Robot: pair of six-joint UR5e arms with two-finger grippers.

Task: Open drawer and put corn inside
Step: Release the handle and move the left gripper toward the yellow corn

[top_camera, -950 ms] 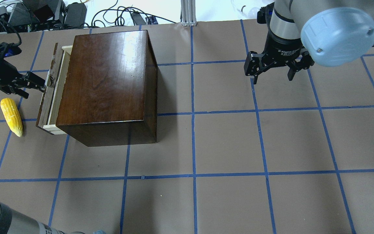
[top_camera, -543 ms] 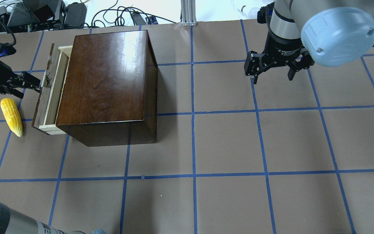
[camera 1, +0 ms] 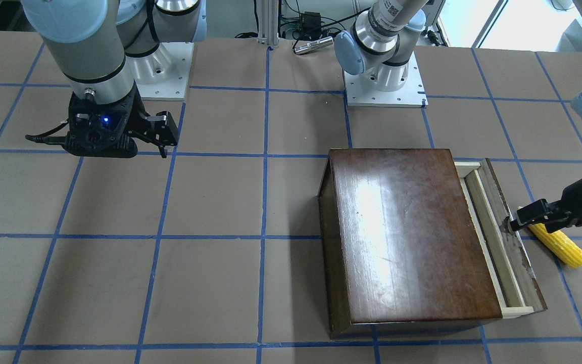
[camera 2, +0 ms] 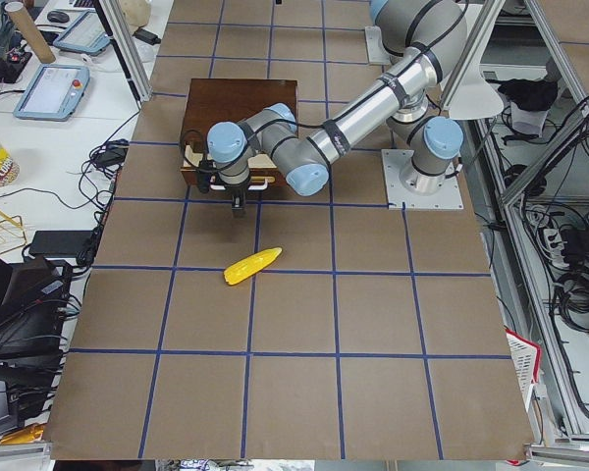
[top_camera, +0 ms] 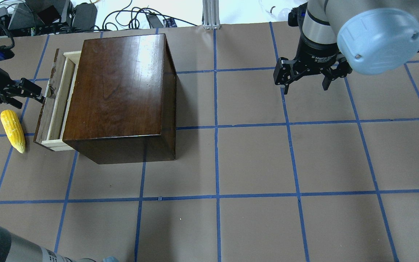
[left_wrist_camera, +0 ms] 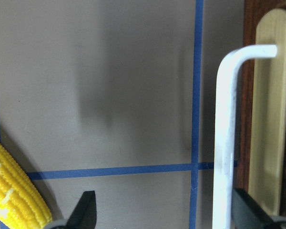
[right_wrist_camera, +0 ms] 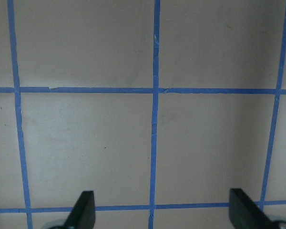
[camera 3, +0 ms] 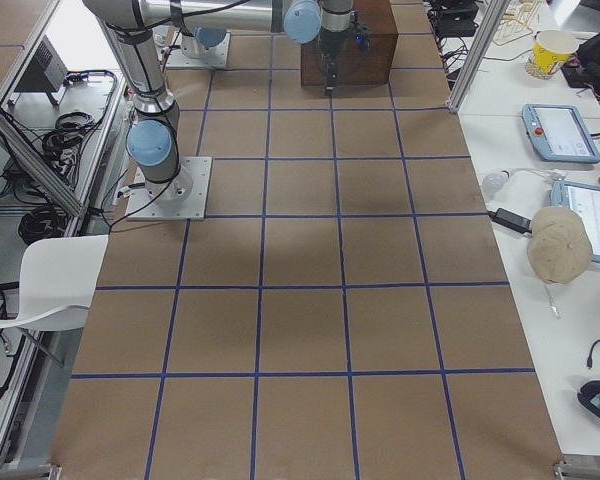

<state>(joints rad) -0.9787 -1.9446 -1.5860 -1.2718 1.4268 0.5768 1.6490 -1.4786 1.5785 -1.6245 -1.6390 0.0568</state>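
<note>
The glossy dark-brown box (top_camera: 118, 91) stands at the table's left. Its drawer (top_camera: 55, 105) is pulled partly out to the left, showing a narrow strip of pale-wood tray (camera 1: 495, 247). My left gripper (top_camera: 32, 102) points down at the drawer front, jaws apart. One finger (top_camera: 36, 92) is behind the bar handle. In the left wrist view (left_wrist_camera: 164, 212) one fingertip (left_wrist_camera: 245, 212) sits beyond a white bent bar (left_wrist_camera: 226, 143). The yellow corn (top_camera: 13, 131) lies on the table just left of the drawer, but right of it in the front view (camera 1: 559, 246). My right gripper (top_camera: 306, 87) hangs open and empty at the far right.
Brown paper with a blue tape grid covers the table (top_camera: 253, 163). Cables and equipment (top_camera: 42, 14) lie beyond the far edge. The right wrist view shows only bare paper (right_wrist_camera: 86, 143) under the right gripper (right_wrist_camera: 164, 212).
The left gripper has moved left and the drawer front has come further out of the box with it. The corn and the right arm have not moved.
</note>
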